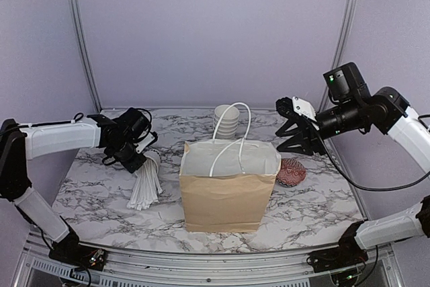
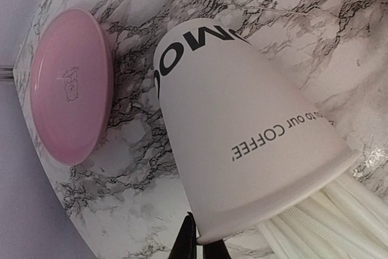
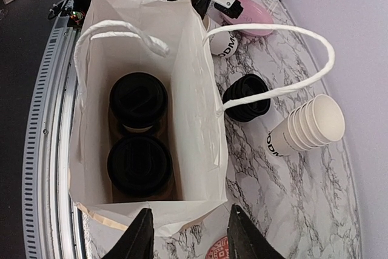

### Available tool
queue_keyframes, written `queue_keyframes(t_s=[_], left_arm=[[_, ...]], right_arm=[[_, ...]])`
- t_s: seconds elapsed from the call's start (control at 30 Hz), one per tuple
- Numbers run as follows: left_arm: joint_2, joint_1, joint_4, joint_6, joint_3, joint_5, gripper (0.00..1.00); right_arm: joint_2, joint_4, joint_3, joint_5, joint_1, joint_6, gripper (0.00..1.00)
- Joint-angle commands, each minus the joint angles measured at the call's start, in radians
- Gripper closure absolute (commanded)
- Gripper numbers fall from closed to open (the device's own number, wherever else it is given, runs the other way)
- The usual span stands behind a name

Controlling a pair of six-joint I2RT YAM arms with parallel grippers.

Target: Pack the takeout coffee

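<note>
Bench (image 1: 87,186): marble-patterned top that carries everything; both arm bases sit at its near edge.
Right arm (image 1: 376,112): raised well above the bench on the right side, forearm level and reaching in toward the bag, wrist tipped down over the bag's right-hand edge.
Left arm (image 1: 60,138): stretched low across the left side of the bench, forearm nearly level, wrist angled down at the straw cup.
Bag (image 1: 225,199): brown paper, upright in the middle of the bench, mouth open, two white handles standing up.
Coffee cups (image 3: 138,102): two with black lids, upright inside the bag, side by side and touching, in a row along the length of the bag floor, filling it from front to back.
Pink plate (image 2: 70,86): flat on the bench just beside the straw cup, at the far left.
Straw cup (image 2: 242,125): white with black lettering, tipped over, mouth low; its white straws (image 1: 146,189) fan out onto the bench.
Empty cup stack (image 3: 306,127): behind the bag, apart from it.
Black lids (image 3: 245,96): a short stack on the bench between the bag and the empty cups.
Right fingers (image 3: 142,238): spread partway, nothing between them, hovering above the bag's rim without touching.
Left fingers (image 2: 187,238): pinched together on the rim of the straw cup.
</note>
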Motion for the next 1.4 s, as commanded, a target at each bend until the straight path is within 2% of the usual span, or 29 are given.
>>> queue_keyframes(t_s=[0.0, 0.2, 0.47, 0.6, 0.73, 0.9, 1.1, 1.37], left_arm=[[0.044, 0.005, -0.219, -0.122, 0.112, 0.175, 1.0], [0.087, 0.006, -0.38, -0.276, 0.25, 0.285, 1.0], [0.062, 0.028, -0.547, -0.434, 0.334, 0.386, 1.0], [0.044, 0.041, -0.676, -0.513, 0.305, 0.547, 1.0], [-0.043, 0.057, -0.702, -0.568, 0.21, 0.594, 1.0], [-0.146, 0.126, -0.708, -0.646, 0.203, 0.652, 1.0], [-0.111, 0.135, -0.68, -0.691, 0.097, 0.748, 1.0], [-0.104, 0.141, -0.649, -0.729, 0.062, 0.838, 1.0]], right_arm=[[-0.018, 0.023, -0.001, 0.009, -0.005, -0.002, 0.6], [-0.018, 0.037, -0.017, 0.007, -0.005, -0.003, 0.6], [-0.013, 0.05, -0.031, 0.005, -0.005, -0.004, 0.6], [-0.013, 0.064, -0.045, -0.001, -0.005, -0.004, 0.6], [-0.022, 0.073, -0.064, 0.003, -0.005, -0.01, 0.6], [-0.046, 0.118, -0.123, -0.004, -0.005, -0.007, 0.6], [-0.056, 0.138, -0.157, -0.005, -0.006, -0.01, 0.6], [-0.085, 0.147, -0.183, -0.006, -0.007, -0.006, 0.6]])
